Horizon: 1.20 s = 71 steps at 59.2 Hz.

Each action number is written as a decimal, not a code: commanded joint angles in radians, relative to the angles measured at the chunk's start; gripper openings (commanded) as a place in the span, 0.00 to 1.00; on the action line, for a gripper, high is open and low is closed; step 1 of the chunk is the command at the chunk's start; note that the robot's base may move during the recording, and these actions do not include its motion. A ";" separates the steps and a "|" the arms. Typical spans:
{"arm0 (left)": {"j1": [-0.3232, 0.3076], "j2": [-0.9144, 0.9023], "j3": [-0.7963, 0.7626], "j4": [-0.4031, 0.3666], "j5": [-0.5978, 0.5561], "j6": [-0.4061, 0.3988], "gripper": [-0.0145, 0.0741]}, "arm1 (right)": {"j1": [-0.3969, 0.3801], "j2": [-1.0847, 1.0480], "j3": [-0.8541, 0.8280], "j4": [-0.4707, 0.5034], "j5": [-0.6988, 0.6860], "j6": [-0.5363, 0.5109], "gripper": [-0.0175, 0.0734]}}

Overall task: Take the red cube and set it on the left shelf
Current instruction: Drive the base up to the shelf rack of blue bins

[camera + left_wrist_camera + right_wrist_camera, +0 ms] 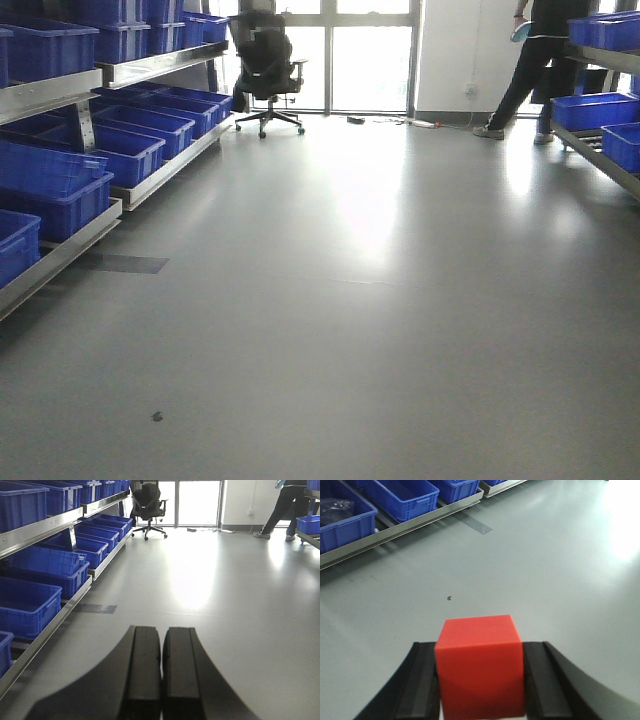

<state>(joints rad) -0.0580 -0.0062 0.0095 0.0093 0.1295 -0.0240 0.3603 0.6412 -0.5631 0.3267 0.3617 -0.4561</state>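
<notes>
Bins point(55, 195) sit on the left shelf point(60, 255) along the left, with a chair point(268, 65) beyond its far end and a person point(535, 60) far right.

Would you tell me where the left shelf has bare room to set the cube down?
The left shelf: the lower tier is crowded with bins, nearly edge to edge. Bare spots are the flat front rail along the bins and a narrow gap between the two nearest bins. The rail looks likelier for the cube.

The left shelf point(160, 66), a steel rack along the left side, carries blue bins point(60, 195) on two levels. The grey floor point(380, 330) bears an office chair point(268, 70) far off and a dark speck point(157, 416) near left.
</notes>
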 commanded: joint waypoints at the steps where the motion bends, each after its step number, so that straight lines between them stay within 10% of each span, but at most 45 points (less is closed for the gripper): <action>1: -0.006 -0.016 0.023 -0.003 -0.087 -0.001 0.28 | -0.004 0.002 -0.029 0.016 -0.074 -0.009 0.25; 71: -0.006 -0.016 0.023 -0.003 -0.087 -0.001 0.28 | -0.004 0.002 -0.029 0.016 -0.073 -0.009 0.25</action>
<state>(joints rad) -0.0580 -0.0062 0.0095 0.0093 0.1295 -0.0240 0.3603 0.6412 -0.5631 0.3267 0.3635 -0.4561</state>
